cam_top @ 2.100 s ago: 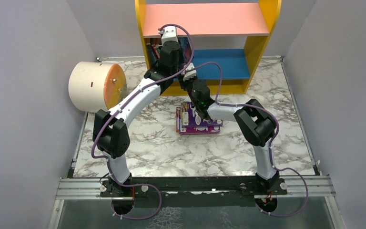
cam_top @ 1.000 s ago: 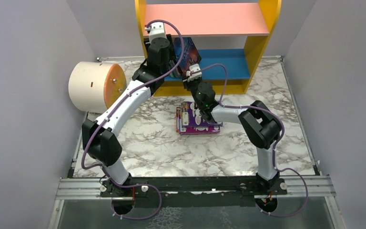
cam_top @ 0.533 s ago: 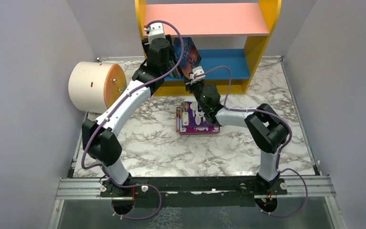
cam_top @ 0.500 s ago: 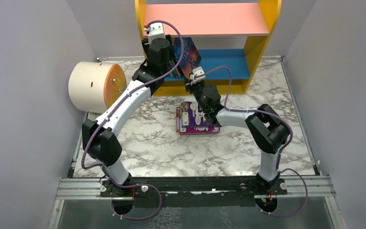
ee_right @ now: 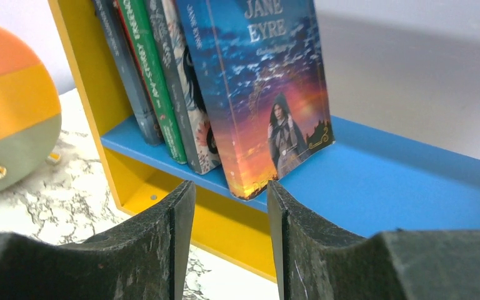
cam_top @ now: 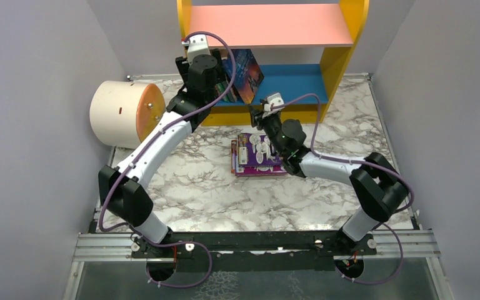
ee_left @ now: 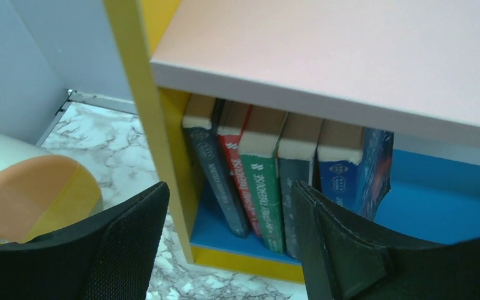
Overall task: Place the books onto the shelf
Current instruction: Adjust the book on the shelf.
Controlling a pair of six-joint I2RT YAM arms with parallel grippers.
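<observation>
The shelf (cam_top: 274, 25) stands at the table's far edge, its pink upper board above a blue lower board (ee_right: 406, 181). Several books (ee_left: 259, 181) stand upright at the left end of the blue board. The rightmost, a blue "Jane Eyre" (ee_right: 262, 87), leans left against them. A stack of books with a purple cover on top (cam_top: 259, 156) lies flat on the marble in front of the shelf. My left gripper (ee_left: 230, 187) hovers open before the shelved books, holding nothing. My right gripper (ee_right: 230, 184) is open and empty, just short of the leaning book's lower corner.
A cream cylinder with an orange end (cam_top: 125, 112) lies left of the shelf, close to the left arm. The yellow side panel (ee_left: 144, 112) stands between the cylinder and the books. Grey walls close in both sides of the table.
The left gripper let go of the blue book, opened wider and drew back to the left. The right arm pulled back from the shelf towards the right. The blue book stays leaning on the shelf.
</observation>
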